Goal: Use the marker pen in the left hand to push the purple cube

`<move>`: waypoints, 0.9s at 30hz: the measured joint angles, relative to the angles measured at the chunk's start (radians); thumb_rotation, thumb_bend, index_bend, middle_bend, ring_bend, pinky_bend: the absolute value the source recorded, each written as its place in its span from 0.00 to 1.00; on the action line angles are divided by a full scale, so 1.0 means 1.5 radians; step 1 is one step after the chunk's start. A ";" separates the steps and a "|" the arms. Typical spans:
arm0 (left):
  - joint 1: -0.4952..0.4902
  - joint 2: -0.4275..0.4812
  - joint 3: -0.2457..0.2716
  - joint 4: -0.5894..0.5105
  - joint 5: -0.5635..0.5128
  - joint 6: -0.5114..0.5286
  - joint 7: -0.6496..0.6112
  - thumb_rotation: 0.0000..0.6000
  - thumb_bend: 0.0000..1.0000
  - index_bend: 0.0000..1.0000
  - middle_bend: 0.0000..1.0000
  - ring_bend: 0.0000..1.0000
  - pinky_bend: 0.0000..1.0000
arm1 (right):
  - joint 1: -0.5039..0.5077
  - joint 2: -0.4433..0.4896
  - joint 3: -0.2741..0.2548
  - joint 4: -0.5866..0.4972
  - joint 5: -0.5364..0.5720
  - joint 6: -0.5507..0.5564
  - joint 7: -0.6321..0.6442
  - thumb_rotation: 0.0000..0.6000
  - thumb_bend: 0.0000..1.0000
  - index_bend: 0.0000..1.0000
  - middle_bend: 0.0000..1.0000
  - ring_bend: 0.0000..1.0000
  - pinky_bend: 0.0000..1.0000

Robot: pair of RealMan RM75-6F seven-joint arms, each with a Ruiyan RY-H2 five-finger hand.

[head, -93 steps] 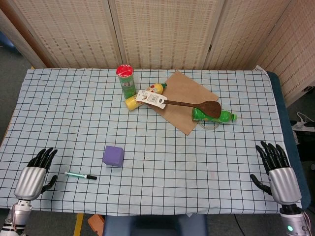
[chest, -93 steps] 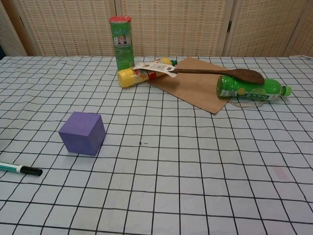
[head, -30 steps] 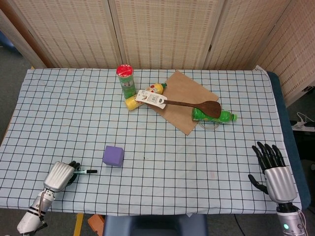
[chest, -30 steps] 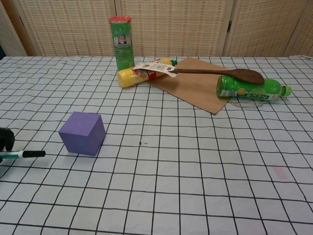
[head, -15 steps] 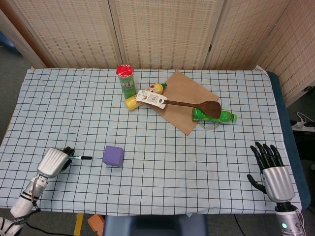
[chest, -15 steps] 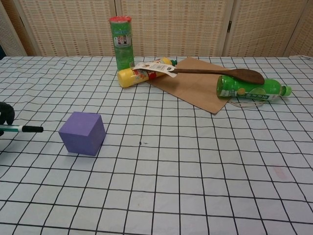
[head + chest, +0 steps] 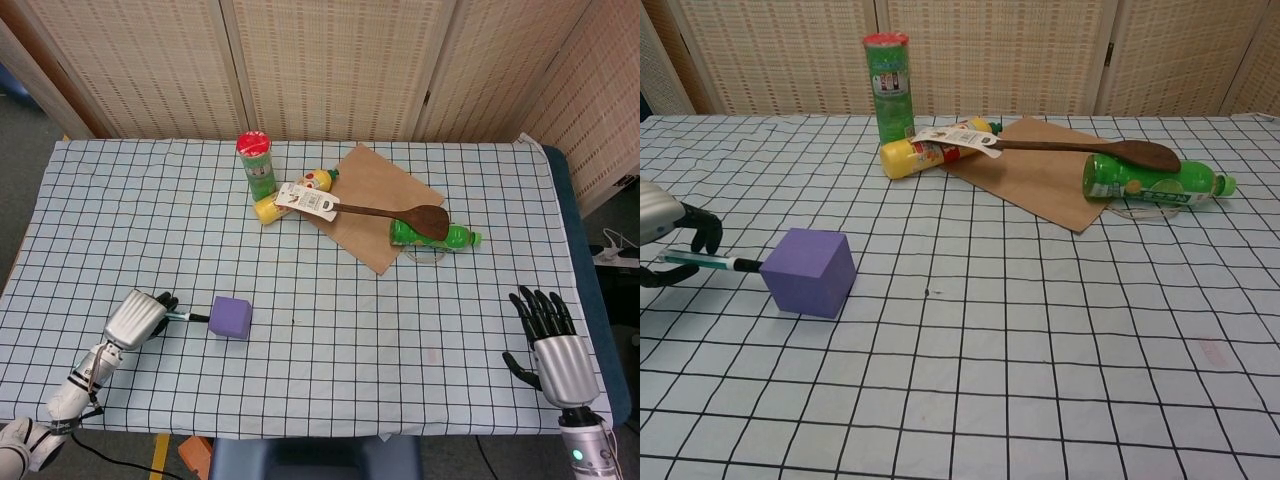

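Observation:
The purple cube (image 7: 231,316) (image 7: 809,271) sits on the checked cloth at the front left. My left hand (image 7: 138,318) (image 7: 670,236) is just left of it and grips the marker pen (image 7: 186,317) (image 7: 710,262). The pen points right, and its black tip touches the cube's left face. My right hand (image 7: 553,348) hovers at the front right corner of the table with fingers spread and nothing in them. It shows only in the head view.
At the back stand a green can (image 7: 256,165), a lying yellow bottle (image 7: 290,198), a brown paper sheet (image 7: 380,204) with a wooden spoon (image 7: 385,212) across it, and a lying green bottle (image 7: 435,235).
My left hand took the pen off the cloth, lifted it and moved right. The pen tip has gone from a gap left of the cube to touching it.

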 measured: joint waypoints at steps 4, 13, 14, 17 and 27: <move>-0.010 0.007 -0.001 -0.043 -0.001 -0.007 0.030 1.00 0.62 0.83 0.85 0.83 1.00 | 0.001 0.004 -0.001 -0.002 0.000 -0.001 0.008 1.00 0.13 0.00 0.00 0.00 0.00; -0.043 0.029 -0.011 -0.166 -0.002 -0.036 0.129 1.00 0.63 0.83 0.85 0.83 1.00 | -0.002 0.027 -0.007 -0.019 -0.016 0.015 0.042 1.00 0.13 0.00 0.00 0.00 0.00; -0.046 0.030 -0.013 -0.179 -0.003 -0.041 0.142 1.00 0.63 0.83 0.85 0.83 1.00 | -0.004 0.031 -0.008 -0.021 -0.019 0.021 0.047 1.00 0.13 0.00 0.00 0.00 0.00; -0.055 0.031 -0.019 -0.214 -0.010 -0.056 0.182 1.00 0.63 0.83 0.85 0.83 1.00 | -0.009 0.041 -0.010 -0.027 -0.026 0.035 0.061 1.00 0.13 0.00 0.00 0.00 0.00; -0.084 0.008 -0.043 -0.269 -0.034 -0.095 0.276 1.00 0.63 0.83 0.85 0.84 1.00 | -0.019 0.064 -0.015 -0.036 -0.035 0.051 0.090 1.00 0.13 0.00 0.00 0.00 0.00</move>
